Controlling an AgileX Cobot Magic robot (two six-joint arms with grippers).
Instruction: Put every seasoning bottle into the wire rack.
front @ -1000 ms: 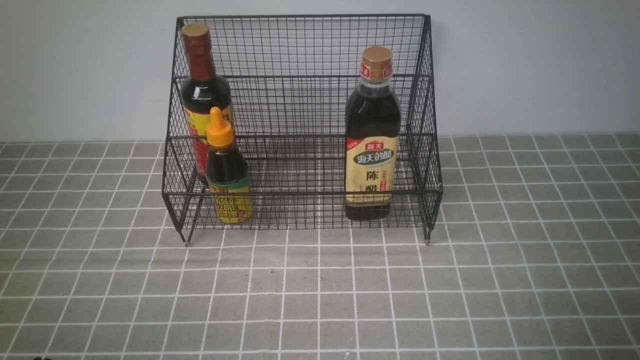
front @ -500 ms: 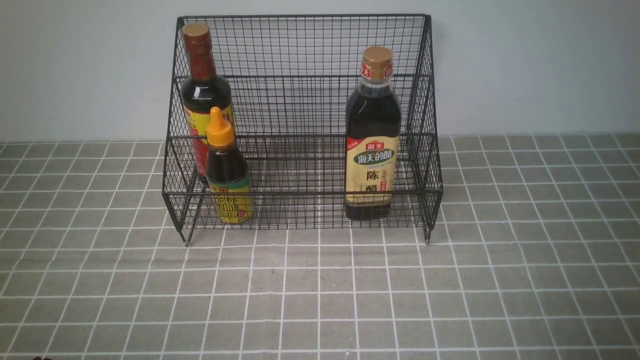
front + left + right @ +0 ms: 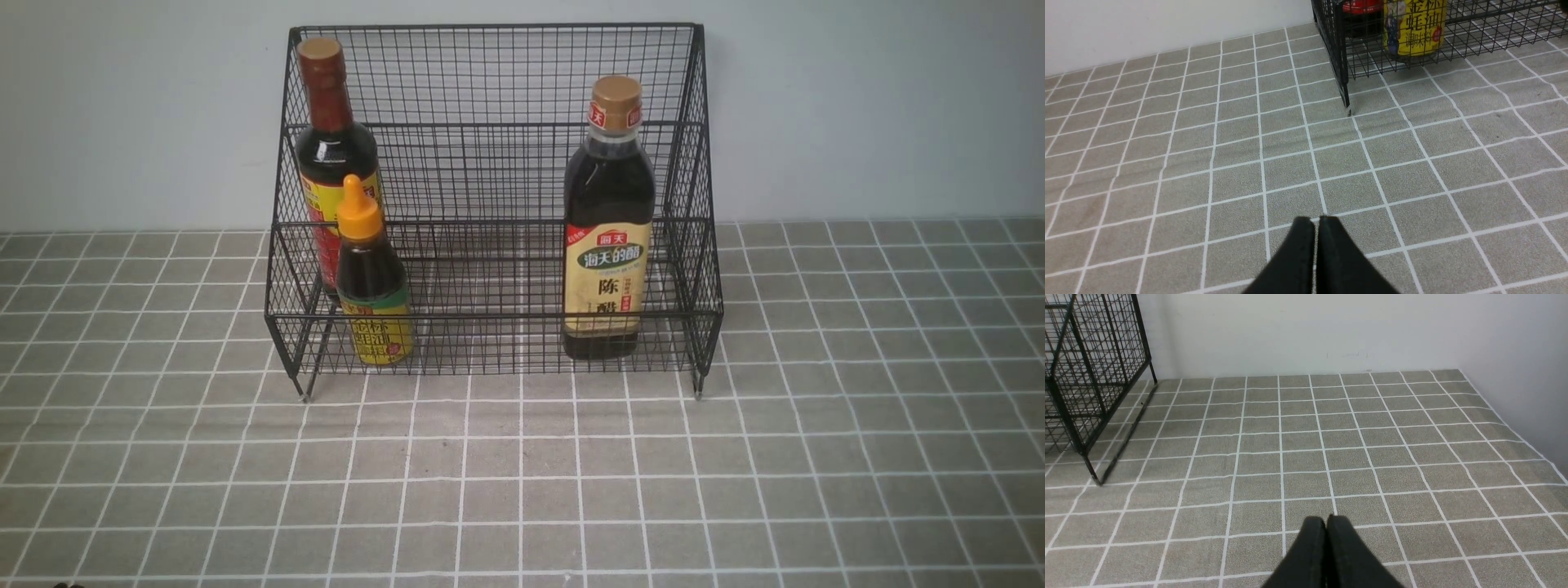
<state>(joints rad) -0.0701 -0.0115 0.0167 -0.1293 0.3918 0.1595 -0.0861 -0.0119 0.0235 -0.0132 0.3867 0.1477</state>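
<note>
The black wire rack stands at the back against the wall. All three seasoning bottles stand upright inside it. The tall slim-necked bottle is on the upper tier at the left. In front of it, on the lower tier, is the short bottle with the orange nozzle. The broad beige-label bottle stands at the right. Neither arm shows in the front view. My left gripper is shut and holds nothing, low over the cloth well short of the rack's leg and the short bottle. My right gripper is shut on nothing too, off to the side of the rack.
A grey cloth with a white grid covers the table. A pale wall runs behind the rack, and a side wall closes the table's far right corner.
</note>
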